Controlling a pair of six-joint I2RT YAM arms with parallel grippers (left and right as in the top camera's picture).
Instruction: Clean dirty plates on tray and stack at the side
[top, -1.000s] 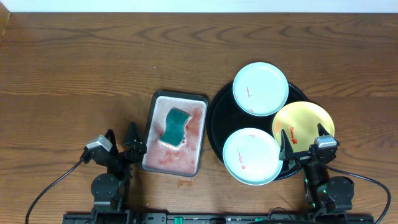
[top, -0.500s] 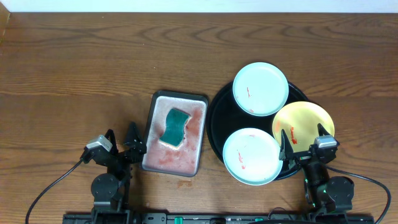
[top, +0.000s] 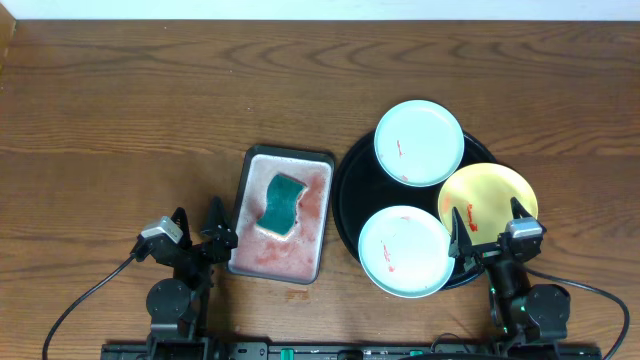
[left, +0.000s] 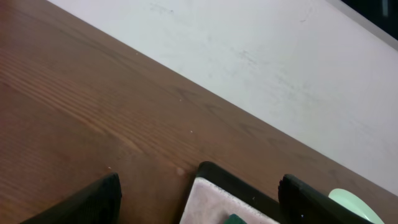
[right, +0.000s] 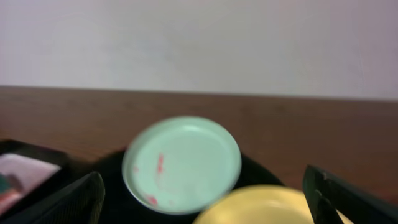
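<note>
Three plates sit on the round black tray (top: 350, 190), right of centre on the table. The far mint plate (top: 419, 142) shows red streaks on its left half. The yellow plate (top: 490, 200) beside it has a red mark near its lower left. The near mint plate (top: 403, 251) has a small smear too, and it reaches the tray's near rim. The far mint plate's edge seems to lap over the yellow one.

My right gripper (top: 486, 222) hovers at the tray's near right edge, just over the yellow plate. Its jaws are spread wide and hold nothing. In its wrist view I see the far mint plate and the yellow rim framed between the fingers.

Left of the tray lies the rectangular metal pan (top: 305, 240), its floor tinted pink-red, with a teal sponge (top: 284, 203) in it. My left gripper (top: 197, 214) sits just beside the pan's near left corner, jaws also wide and empty.

As I judge it, nothing is finished. Every plate I can see carries sauce, none is off the tray, and no stack stands on the bare wood tabletop (top: 120, 120). The wiping and the stacking are all to come.
</note>
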